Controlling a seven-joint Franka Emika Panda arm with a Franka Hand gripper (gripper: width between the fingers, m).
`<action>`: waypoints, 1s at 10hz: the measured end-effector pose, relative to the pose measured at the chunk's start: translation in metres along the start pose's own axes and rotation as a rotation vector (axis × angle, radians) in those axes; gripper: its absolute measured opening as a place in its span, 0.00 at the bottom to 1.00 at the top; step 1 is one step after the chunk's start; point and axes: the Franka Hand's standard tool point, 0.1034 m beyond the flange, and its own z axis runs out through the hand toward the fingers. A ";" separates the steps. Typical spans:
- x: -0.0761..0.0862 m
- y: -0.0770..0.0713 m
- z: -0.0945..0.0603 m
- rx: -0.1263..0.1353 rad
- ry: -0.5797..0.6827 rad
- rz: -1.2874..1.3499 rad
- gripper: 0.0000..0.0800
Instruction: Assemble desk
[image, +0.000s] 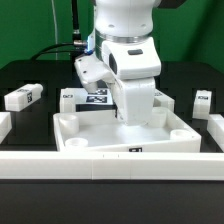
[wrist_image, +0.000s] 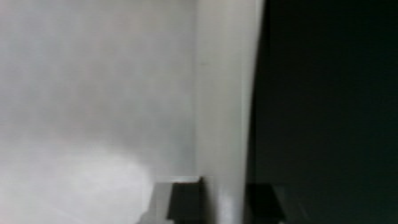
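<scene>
While sockets (image: 68, 121) face up, the desk (image: 100, 133) runs across the exterior view.

Blurred white surface (wrist_image: 98, 100), black area (wrist_image: 333, 100), gripper (wrist_image: 226, 205) tips

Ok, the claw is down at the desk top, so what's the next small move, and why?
Probably close the claw on the wall of the desk top, unless it already grips. The wrist view seems to show a white edge between the fingertips.
</scene>
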 end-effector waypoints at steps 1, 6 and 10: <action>0.006 0.002 0.000 0.002 0.000 0.046 0.10; 0.044 0.026 -0.005 -0.017 0.004 0.177 0.10; 0.058 0.028 -0.006 -0.022 -0.005 0.127 0.10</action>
